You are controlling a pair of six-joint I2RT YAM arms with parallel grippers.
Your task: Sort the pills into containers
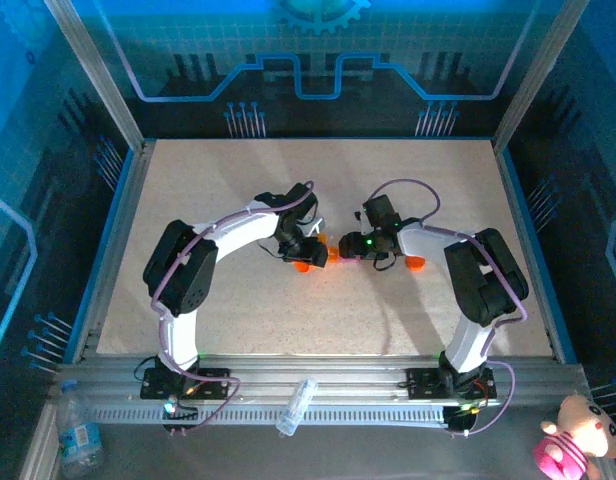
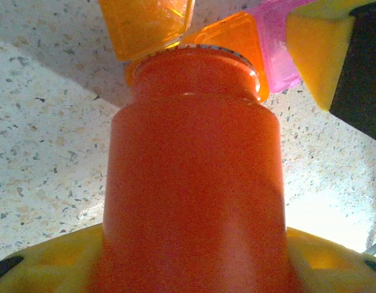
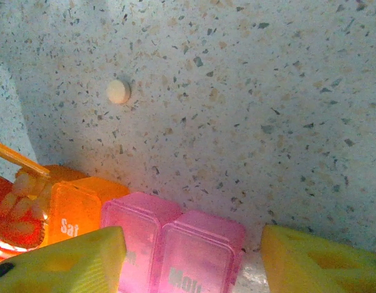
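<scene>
My left gripper [image 1: 301, 250] is shut on an orange bottle [image 2: 194, 183], which lies tipped between its yellow fingers [image 2: 47, 262]. The bottle's mouth points at the containers [image 1: 334, 254]. These are a strip with an open orange compartment [image 2: 145, 24], an orange "Sat" one [image 3: 78, 213] and two pink ones [image 3: 200, 256]. Pills [image 3: 20, 204] lie in the open orange compartment. One loose pill [image 3: 118, 91] rests on the table beyond the strip. My right gripper [image 3: 191, 265] stands partly shut over the pink end: one finger covers part of a pink compartment, and a gap shows at the other finger [image 3: 316, 262].
A round orange cap [image 1: 415, 263] lies on the speckled table [image 1: 288, 320] just right of my right gripper. Metal frame rails [image 1: 118, 200] edge the table on both sides. A clear bottle [image 1: 296, 405] and a plush toy [image 1: 578, 435] lie off the table's near edge.
</scene>
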